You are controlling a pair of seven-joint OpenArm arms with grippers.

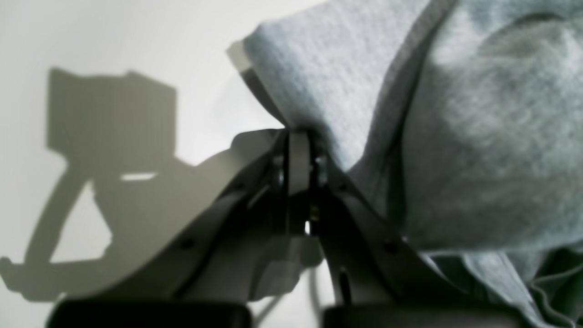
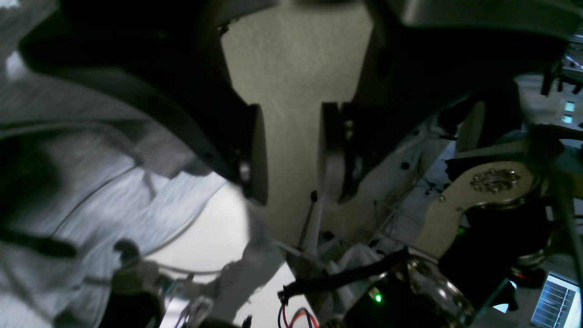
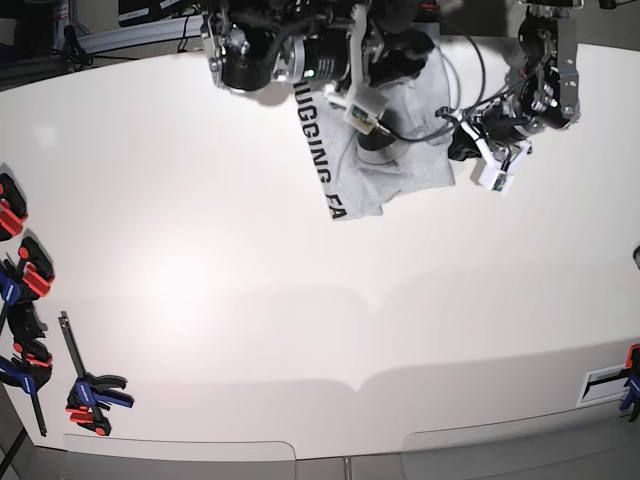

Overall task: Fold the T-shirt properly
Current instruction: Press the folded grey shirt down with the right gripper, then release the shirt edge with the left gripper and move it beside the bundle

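Observation:
The light grey T-shirt (image 3: 395,170) lies bunched at the far middle of the white table (image 3: 250,290), with black lettering (image 3: 320,160) along its left edge. My left gripper (image 1: 298,139) is shut above an edge of the T-shirt (image 1: 478,136), and the cloth lies below its right finger. In the base view that gripper (image 3: 460,140) sits at the shirt's right side. My right gripper (image 2: 291,150) stands open with nothing between its pads. The T-shirt (image 2: 91,191) lies just to its left. From the base camera, the right gripper (image 3: 378,138) hangs over the far part of the shirt.
Several red, blue and black clamps (image 3: 90,392) lie along the table's left edge, and another clamp (image 3: 630,378) sits at the right edge. Cables and a robot base (image 2: 410,282) show beyond the table in the right wrist view, beside a lit screen (image 2: 553,303).

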